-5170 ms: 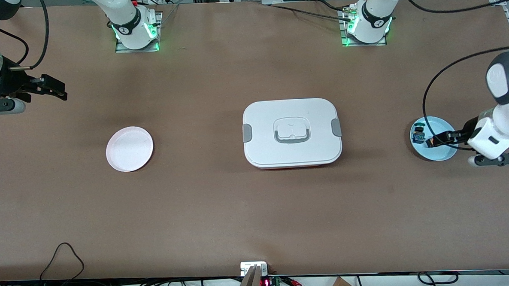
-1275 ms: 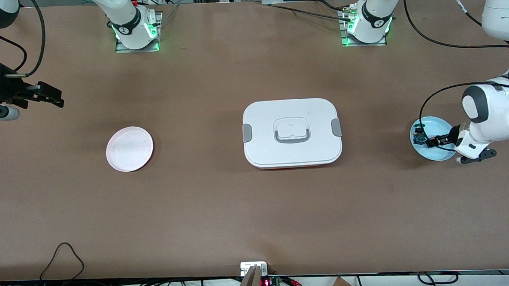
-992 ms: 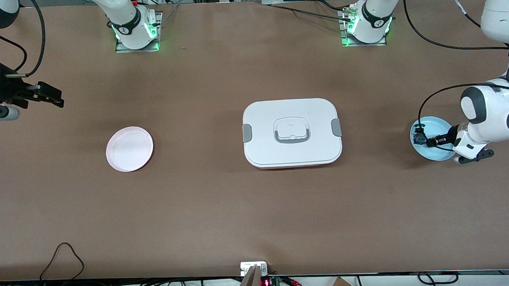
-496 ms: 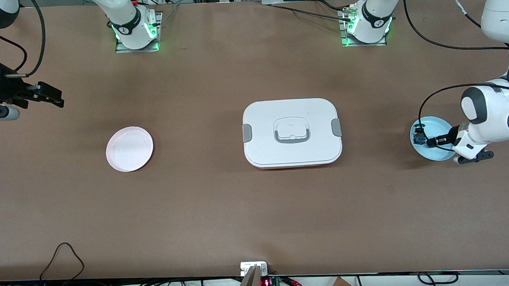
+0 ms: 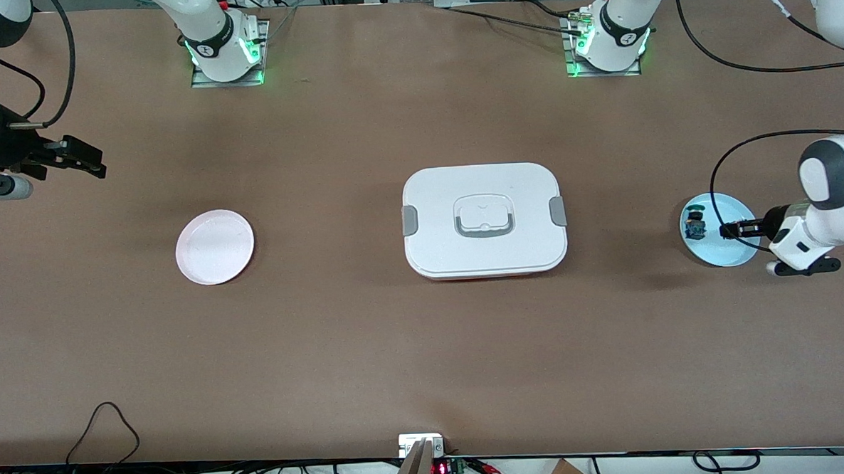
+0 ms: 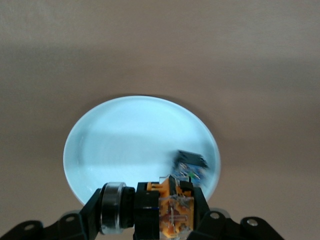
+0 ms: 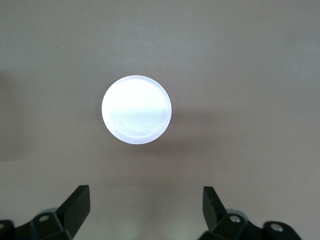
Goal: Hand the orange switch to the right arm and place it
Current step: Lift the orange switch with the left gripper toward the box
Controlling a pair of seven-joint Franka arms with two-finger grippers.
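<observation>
White lidded box (image 5: 484, 220) with grey latches, mid-bench (image 5: 398, 352). Pale pink plate (image 5: 214, 247), under the right gripper's (image 5: 94, 161) reach. Light blue plate (image 5: 729, 252) beneath the left gripper (image 5: 724, 231); blue-and-green-topped switch (image 5: 693, 224) on it, just beside that gripper.

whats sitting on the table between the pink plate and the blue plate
In the front view, only the closed white lidded box sits between the pink plate and the blue plate; the rest of that stretch is bare brown table.
</observation>
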